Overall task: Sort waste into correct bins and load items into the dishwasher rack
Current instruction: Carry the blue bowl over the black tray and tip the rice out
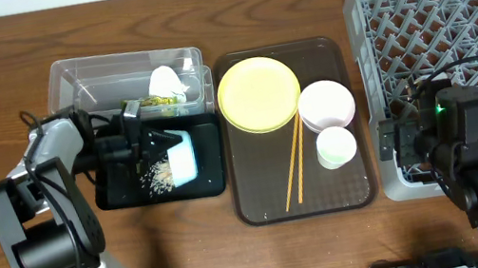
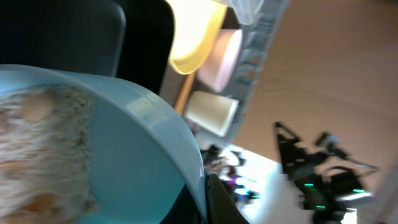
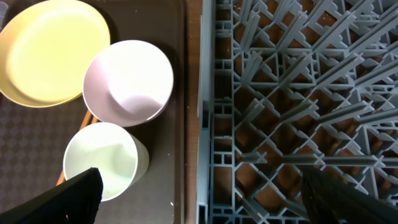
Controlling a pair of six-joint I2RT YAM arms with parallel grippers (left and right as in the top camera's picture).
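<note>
My left gripper (image 1: 149, 144) is shut on the rim of the light blue bowl (image 1: 182, 155) and holds it tipped on its side over the black tray (image 1: 114, 194). Rice scraps (image 1: 160, 172) lie on that tray. In the left wrist view the bowl (image 2: 143, 143) fills the lower left of the frame, with scraps (image 2: 37, 155) still inside and my finger (image 2: 211, 196) on its rim. The clear tub (image 1: 68, 84) holds the white napkin (image 1: 163, 80) and the green-and-orange wrapper (image 1: 157, 101). My right gripper (image 3: 205, 199) is open and empty over the left edge of the grey rack (image 1: 451, 14).
The brown serving tray (image 1: 260, 203) carries the yellow plate (image 1: 258, 94), the pink-white bowl (image 1: 326, 106), the white cup (image 1: 336, 146) and the chopsticks (image 1: 296, 159). The right wrist view shows the plate (image 3: 53, 50), bowl (image 3: 127, 81), cup (image 3: 102, 162) and rack (image 3: 298, 93).
</note>
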